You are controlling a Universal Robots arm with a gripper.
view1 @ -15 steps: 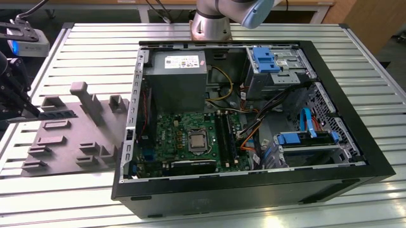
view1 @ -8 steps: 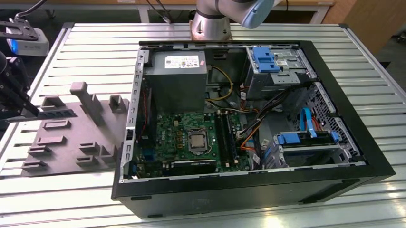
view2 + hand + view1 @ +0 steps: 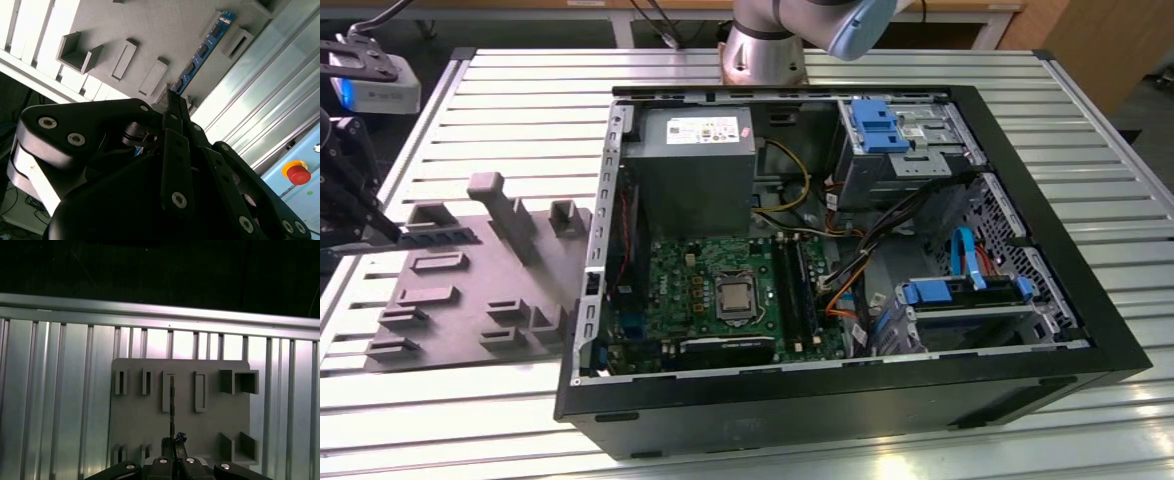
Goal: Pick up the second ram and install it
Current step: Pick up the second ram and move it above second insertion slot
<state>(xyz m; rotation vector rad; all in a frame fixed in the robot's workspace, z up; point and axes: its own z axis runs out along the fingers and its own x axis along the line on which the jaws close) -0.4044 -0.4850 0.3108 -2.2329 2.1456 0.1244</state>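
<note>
The second ram (image 3: 443, 237) is a thin dark stick with bluish chips, standing on edge over the grey fixture block (image 3: 467, 290) at the exterior view's left. My gripper (image 3: 390, 235) is shut on one end of it. In the second wrist view the black fingers (image 3: 172, 130) converge on the end of the ram (image 3: 205, 50), which runs out over the fixture (image 3: 150, 30). In the first wrist view the ram (image 3: 172, 405) shows edge-on, in line with a slot of the fixture (image 3: 135, 415), above my gripper (image 3: 173, 441). Whether the ram touches the fixture I cannot tell.
An open black computer case (image 3: 1067, 360) lies at the centre and right of the slatted metal table (image 3: 480, 420). Inside are the green motherboard (image 3: 707, 300) with long black slots (image 3: 797, 290), a grey power supply (image 3: 687, 160), cables and blue drive brackets (image 3: 947, 292). A red button (image 3: 298, 173) sits off the table.
</note>
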